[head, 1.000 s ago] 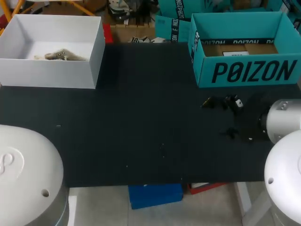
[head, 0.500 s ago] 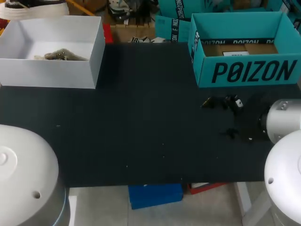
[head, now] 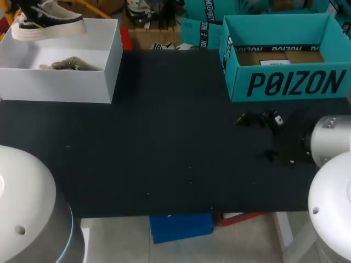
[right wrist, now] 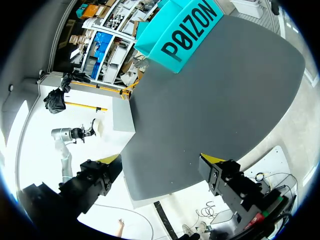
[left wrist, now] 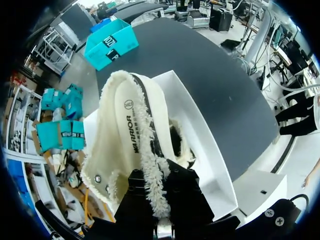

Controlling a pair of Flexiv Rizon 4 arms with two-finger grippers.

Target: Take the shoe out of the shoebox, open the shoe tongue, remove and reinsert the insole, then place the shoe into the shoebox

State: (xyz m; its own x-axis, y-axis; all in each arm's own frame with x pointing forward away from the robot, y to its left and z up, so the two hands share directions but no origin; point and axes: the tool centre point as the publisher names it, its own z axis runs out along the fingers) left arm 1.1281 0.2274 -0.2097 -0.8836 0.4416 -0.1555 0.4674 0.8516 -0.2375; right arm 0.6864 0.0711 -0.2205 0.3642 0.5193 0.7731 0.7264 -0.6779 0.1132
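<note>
**Left gripper clamping the shoe's fleecy edge over the white shoebox**

The left gripper (left wrist: 156,199) is closing narrowly on the shoe (left wrist: 134,135). Its two dark fingers (left wrist: 186,197) are pressing the cream fleece trim from both sides, and their yellow tips are not showing. The shoe is hanging just ahead of the gripper, directly above the open white shoebox (left wrist: 207,150). In the head view the shoe (head: 46,22) is sitting side-on over the shoebox's (head: 55,85) far left rim, and I cannot tell whether it is touching it. Another fleecy shoe is lying inside the shoebox.

The right gripper (right wrist: 160,165) is standing spread wide, gripping nothing. It is hovering over the dark table (right wrist: 215,90), well apart from the shoebox. A teal box (head: 285,82) is sitting well apart from the shoebox, at the table's opposite side.
</note>
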